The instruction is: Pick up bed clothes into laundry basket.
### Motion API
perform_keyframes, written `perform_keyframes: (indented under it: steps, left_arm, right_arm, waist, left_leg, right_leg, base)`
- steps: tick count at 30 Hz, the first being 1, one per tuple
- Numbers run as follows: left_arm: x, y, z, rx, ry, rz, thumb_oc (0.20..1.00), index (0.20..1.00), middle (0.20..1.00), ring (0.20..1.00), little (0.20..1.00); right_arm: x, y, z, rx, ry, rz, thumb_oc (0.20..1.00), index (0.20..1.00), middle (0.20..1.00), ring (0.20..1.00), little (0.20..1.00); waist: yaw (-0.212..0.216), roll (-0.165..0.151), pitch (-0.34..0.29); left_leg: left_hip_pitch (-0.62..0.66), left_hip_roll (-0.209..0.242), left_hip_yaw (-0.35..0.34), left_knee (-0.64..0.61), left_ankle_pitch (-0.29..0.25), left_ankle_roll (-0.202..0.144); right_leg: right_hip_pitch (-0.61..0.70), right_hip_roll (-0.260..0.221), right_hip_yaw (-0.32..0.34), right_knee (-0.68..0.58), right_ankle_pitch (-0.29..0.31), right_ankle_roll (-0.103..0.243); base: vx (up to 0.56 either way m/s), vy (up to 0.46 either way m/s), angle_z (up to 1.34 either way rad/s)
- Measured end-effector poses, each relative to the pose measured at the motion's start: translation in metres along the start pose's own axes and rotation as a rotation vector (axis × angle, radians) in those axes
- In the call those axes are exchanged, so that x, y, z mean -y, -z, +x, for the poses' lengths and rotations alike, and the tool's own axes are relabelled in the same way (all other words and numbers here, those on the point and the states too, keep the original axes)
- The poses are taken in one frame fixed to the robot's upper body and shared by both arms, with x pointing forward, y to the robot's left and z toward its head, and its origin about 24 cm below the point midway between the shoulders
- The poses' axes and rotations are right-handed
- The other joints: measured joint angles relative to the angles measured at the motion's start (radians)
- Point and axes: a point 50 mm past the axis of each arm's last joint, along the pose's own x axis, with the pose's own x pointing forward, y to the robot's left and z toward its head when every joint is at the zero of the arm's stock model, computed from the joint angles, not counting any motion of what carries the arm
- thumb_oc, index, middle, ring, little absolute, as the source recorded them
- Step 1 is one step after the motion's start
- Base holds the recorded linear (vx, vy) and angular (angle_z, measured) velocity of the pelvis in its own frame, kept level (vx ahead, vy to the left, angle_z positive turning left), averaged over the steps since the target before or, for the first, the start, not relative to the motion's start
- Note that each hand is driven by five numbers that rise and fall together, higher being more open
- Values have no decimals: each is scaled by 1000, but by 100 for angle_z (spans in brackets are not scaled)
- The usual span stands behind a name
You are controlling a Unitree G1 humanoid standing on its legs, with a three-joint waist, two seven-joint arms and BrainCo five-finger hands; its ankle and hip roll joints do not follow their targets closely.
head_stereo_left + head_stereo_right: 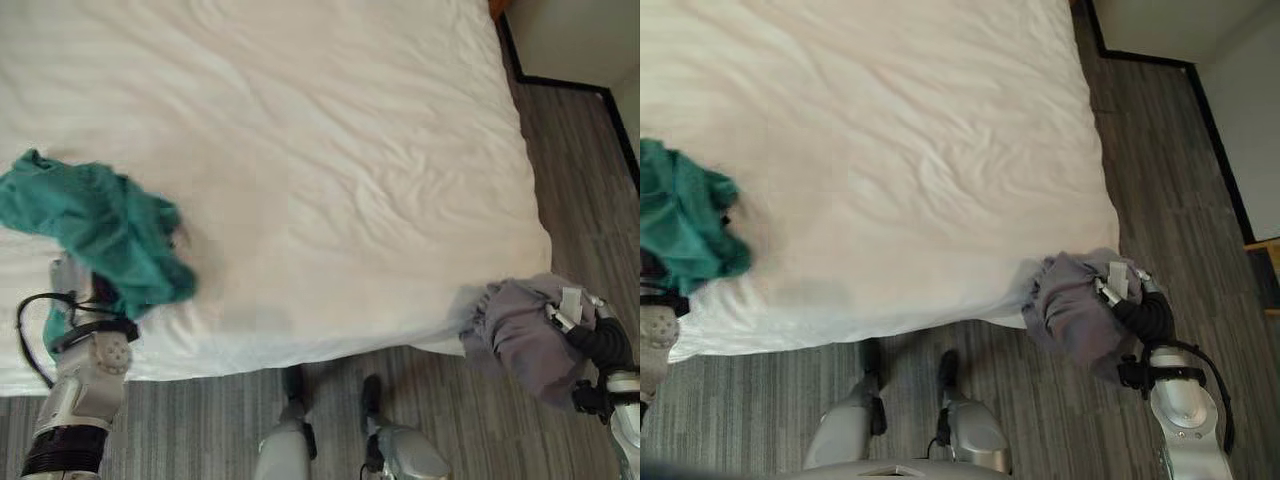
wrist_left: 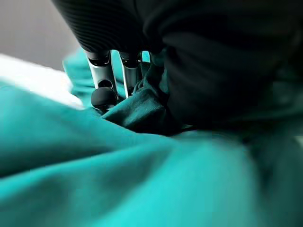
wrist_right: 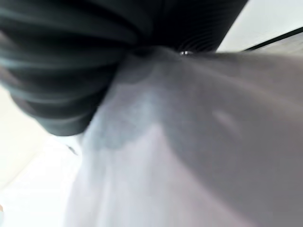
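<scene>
Head-camera views: a white bed (image 1: 330, 150) occupies most of the scene, and both garments lie at its near edge. The teal garment (image 1: 105, 225) hangs bunched over the near left part of the bed, draped across the left hand (image 1: 75, 275), whose wrist rises from just below the bed's near edge. The grey garment (image 1: 520, 330) hangs just off the near right corner of the bed, above the wood-grain floor (image 1: 560, 130), bunched against the right hand (image 1: 590, 335). Left wrist view: silver fingers (image 2: 102, 78) with dark tips curl into folds of the teal cloth (image 2: 118, 179), a grasp that the head views hide beneath the fabric. Right wrist view: grey cloth (image 3: 199, 142) spreads directly below the dark ribbed cover (image 3: 71, 56), with the white bed behind it; the fingers are concealed here, but the head views show this hand clasps the grey garment
</scene>
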Motion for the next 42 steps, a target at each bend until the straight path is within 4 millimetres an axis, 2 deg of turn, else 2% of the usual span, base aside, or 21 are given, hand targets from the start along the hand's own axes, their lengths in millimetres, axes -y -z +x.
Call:
perform_keyframes:
  steps: [4, 8, 12, 15, 16, 18, 20, 22, 25, 28, 30, 31, 32, 34, 35, 36, 37, 38, 39, 41, 42]
  left_arm:
    - [-8, -22, 53, 52, -57, -83, 200, 200, 200, 200, 200]
    - [-9, -75, 14, 248, -149, -345, 200, 200, 200, 200, 200]
    - [-4, -91, -12, 280, -173, -481, 200, 200, 200, 200, 200]
    - [-8, -95, -11, 310, -202, -459, 200, 200, 200, 200, 200]
    - [-10, -98, -12, 326, -204, -466, 200, 200, 200, 200, 200]
    - [-6, -114, -22, 378, -189, -520, 200, 200, 200, 200, 200]
    - [-5, -121, -27, 408, -178, -536, 200, 200, 200, 200, 200]
    - [-4, -137, -35, 474, -151, -606, 200, 200, 200, 200, 200]
    - [12, -151, -47, 462, -28, -745, 200, 200, 200, 200, 200]
    - [29, -158, -56, 401, 47, -847, 200, 200, 200, 200, 200]
    - [50, -166, -61, 371, 153, -880, 200, 200, 200, 200, 200]
    - [59, -178, -68, 377, 227, -941, 200, 200, 200, 200, 200]
    - [63, -181, -69, 370, 246, -956, 200, 200, 200, 200, 200]
    - [70, -180, -73, 331, 279, -984, 200, 200, 200, 200, 200]
    - [73, -181, -77, 310, 300, -1006, 200, 200, 200, 200, 200]
    - [74, -182, -79, 304, 306, -1019, 200, 200, 200, 200, 200]
    - [73, -184, -80, 305, 306, -1034, 200, 200, 200, 200, 200]
    - [73, -185, -81, 314, 308, -1039, 200, 200, 200, 200, 200]
    - [73, -183, -80, 301, 298, -1042, 200, 200, 200, 200, 200]
    - [75, -178, -79, 277, 285, -1025, 200, 200, 200, 200, 200]
    - [77, -177, -79, 271, 287, -1017, 200, 200, 200, 200, 200]
  right_arm:
    - [-6, -14, 24, 77, -58, -48, 200, 200, 200, 200, 200]
    - [2, -20, 15, 110, -10, -75, 200, 200, 200, 200, 200]
    - [1, -22, 18, 132, 28, -94, 200, 200, 200, 200, 200]
    - [-4, -33, 32, 201, 43, -106, 200, 200, 200, 200, 200]
    - [-6, -35, 35, 211, 54, -103, 200, 200, 200, 200, 200]
    - [-6, -34, 36, 222, 64, -131, 200, 200, 200, 200, 200]
    - [-9, -35, 36, 227, 66, -152, 200, 200, 200, 200, 200]
    - [-17, -43, 43, 276, 67, -178, 200, 200, 200, 200, 200]
    - [-39, -53, 54, 326, 74, -212, 200, 200, 200, 200, 200]
    - [-54, -57, 60, 341, 94, -219, 200, 200, 200, 200, 200]
    - [-63, -56, 57, 345, 97, -222, 200, 200, 200, 200, 200]
    - [-62, -58, 59, 356, 127, -220, 200, 200, 200, 200, 200]
    - [-65, -53, 60, 337, 135, -213, 200, 200, 200, 200, 200]
    - [-79, -37, 56, 262, 105, -196, 200, 200, 200, 200, 200]
    - [-85, -29, 52, 231, 74, -202, 200, 200, 200, 200, 200]
    - [-86, -28, 50, 234, 60, -219, 200, 200, 200, 200, 200]
    - [-86, -29, 49, 243, 59, -234, 200, 200, 200, 200, 200]
    - [-87, -33, 50, 262, 59, -251, 200, 200, 200, 200, 200]
    - [-88, -36, 51, 282, 52, -260, 200, 200, 200, 200, 200]
    - [-94, -44, 56, 316, 35, -261, 200, 200, 200, 200, 200]
    - [-95, -46, 56, 332, 34, -274, 200, 200, 200, 200, 200]
  waist:
    - [-63, -1, -36]
    - [-90, 37, -55]
    - [-106, 94, -92]
    - [-93, 123, -105]
    - [-86, 128, -106]
    - [-44, 143, -123]
    - [-50, 155, -152]
    - [-32, 192, -177]
    - [2, 217, -212]
    - [10, 233, -222]
    - [-13, 227, -229]
    - [-32, 255, -231]
    - [-35, 266, -231]
    - [-49, 247, -231]
    - [4, 245, -230]
    - [16, 240, -227]
    - [18, 237, -225]
    - [45, 216, -206]
    - [67, 198, -193]
    - [99, 171, -171]
    - [90, 163, -161]
  left_leg:
    - [29, 5, 50, -7, -3, -2]
    - [97, 1, 87, -7, -24, -1]
    - [138, 11, 145, -1, -40, -5]
    - [171, 41, 208, -1, -48, -7]
    - [184, 55, 239, -2, -51, -9]
    - [224, 70, 302, -2, -75, -27]
    - [240, 84, 339, -1, -69, -53]
    - [258, 113, 414, -1, -68, -70]
    - [312, 156, 505, 69, -78, -81]
    - [347, 209, 546, 173, -79, -81]
    - [349, 226, 542, 203, -117, -113]
    - [344, 221, 517, 177, -94, -122]
    - [344, 252, 537, 228, -103, -148]
    - [322, 312, 491, 424, -97, -157]
    - [269, 391, 427, 635, -48, -173]
    - [230, 406, 358, 702, -47, -180]
    - [179, 368, 256, 726, -68, -174]
    - [123, 259, 103, 671, -113, -188]
    - [103, 179, 13, 616, -155, -163]
    - [77, 91, -25, 525, -190, -119]
    - [30, 80, -18, 509, -192, -123]
  right_leg:
    - [5, -6, 28, -2, 5, 5]
    - [49, -11, 27, 0, 14, -1]
    - [55, 1, 8, 1, 18, -6]
    - [43, 20, -108, 10, 41, -28]
    - [39, 18, -182, 16, 33, -15]
    - [25, -47, -363, 91, 1, -53]
    - [19, -32, -366, 80, -6, -37]
    - [11, -35, -446, 67, -29, -40]
    - [-14, -63, -611, 147, -23, -132]
    - [-60, -19, -662, 223, -37, -216]
    - [-37, -31, -616, 214, -67, -241]
    - [-44, -2, -567, 209, -97, -195]
    - [-43, 14, -547, 213, -111, -196]
    - [-31, 30, -526, 229, -158, -199]
    - [-8, 56, -452, 210, -157, -223]
    - [-4, 72, -409, 196, -152, -237]
    - [-9, 80, -356, 185, -142, -240]
    - [-2, 86, -256, 149, -104, -229]
    - [0, 77, -195, 131, -93, -231]
    - [29, 71, -84, 82, -65, -225]
    - [50, 86, -59, 62, -62, -195]
  base:
    - [87, 52, -39]
    - [88, 7, -30]
    - [-29, -38, -40]
    - [-13, -57, -70]
    - [34, -61, -70]
    - [1, -116, -92]
    - [-9, -179, -71]
    - [0, -214, -119]
    - [-4, -319, -189]
    - [123, -427, -182]
    - [181, -364, -96]
    - [262, -529, -102]
    - [365, -667, -102]
    - [218, -399, -115]
    - [127, -209, -172]
    - [211, -219, -152]
    - [205, -88, -158]
    - [328, -112, -159]
    - [243, -74, -195]
    - [341, -20, -159]
    - [622, -9, -166]
